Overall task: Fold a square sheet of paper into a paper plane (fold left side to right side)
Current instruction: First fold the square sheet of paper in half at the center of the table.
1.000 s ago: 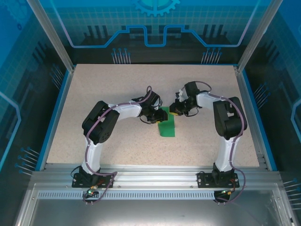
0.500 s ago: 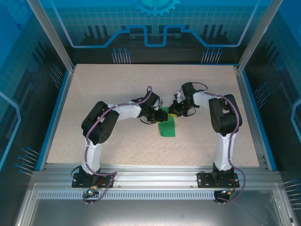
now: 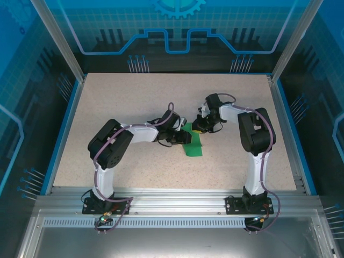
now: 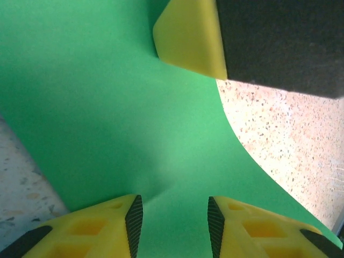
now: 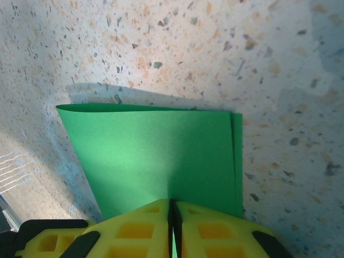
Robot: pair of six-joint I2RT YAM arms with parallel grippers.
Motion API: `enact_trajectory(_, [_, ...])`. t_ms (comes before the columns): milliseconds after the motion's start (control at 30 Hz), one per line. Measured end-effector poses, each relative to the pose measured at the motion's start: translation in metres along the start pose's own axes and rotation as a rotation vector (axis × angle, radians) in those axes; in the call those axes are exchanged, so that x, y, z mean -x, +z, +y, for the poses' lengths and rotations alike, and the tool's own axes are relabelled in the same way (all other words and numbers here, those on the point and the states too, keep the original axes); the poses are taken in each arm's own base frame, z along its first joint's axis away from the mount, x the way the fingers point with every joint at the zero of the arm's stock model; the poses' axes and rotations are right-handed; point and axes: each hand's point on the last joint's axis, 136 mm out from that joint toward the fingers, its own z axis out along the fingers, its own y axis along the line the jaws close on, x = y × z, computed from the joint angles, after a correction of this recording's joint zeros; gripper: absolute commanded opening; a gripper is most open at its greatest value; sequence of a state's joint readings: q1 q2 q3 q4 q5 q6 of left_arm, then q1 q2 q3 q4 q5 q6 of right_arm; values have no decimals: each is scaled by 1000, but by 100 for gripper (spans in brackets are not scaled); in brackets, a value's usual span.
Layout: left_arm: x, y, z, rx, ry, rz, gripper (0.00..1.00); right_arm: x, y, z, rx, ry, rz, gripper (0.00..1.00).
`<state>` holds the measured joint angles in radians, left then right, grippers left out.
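Two layers of the square sheet of paper (image 5: 161, 156) show in the right wrist view. The sheet is doubled over, and one layer peeks past the other along one side. It sits mid-table (image 3: 134, 102), between the two arms. The fold looks soft and rounded rather than pressed flat, so my main worry is that it springs open once released.

The right gripper (image 5: 173, 203) is pressing down on top of the folded sheet, its jaws shut with no paper between them. If that arm pulls or twists, the thin paper could tear under the fingertips, or the layers could slide further out of line.

The left gripper (image 4: 172, 209) hangs low over the sheet, its jaws moderately apart and holding nothing. The paper ripples slightly between its fingers (image 4: 110, 228). Pressing down or sweeping from here could push up a wrinkle, set the crease crooked, or drag the sheet against the other arm's press. Every later fold of the plane would then carry the same error.
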<state>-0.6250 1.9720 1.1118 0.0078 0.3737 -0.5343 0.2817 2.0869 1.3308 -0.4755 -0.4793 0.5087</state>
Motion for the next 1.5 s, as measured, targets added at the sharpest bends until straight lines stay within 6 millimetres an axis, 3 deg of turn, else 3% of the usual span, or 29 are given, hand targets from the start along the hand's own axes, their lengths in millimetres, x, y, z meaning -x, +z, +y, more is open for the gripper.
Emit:
enact_trajectory(967, [-66,-1,-31,-61,134,124,45,-2,0,0,-2,6,1,12])
enact_trajectory(1500, [-83,2,-40,-74,160,170,46,-2,0,0,-6,2,-9,12])
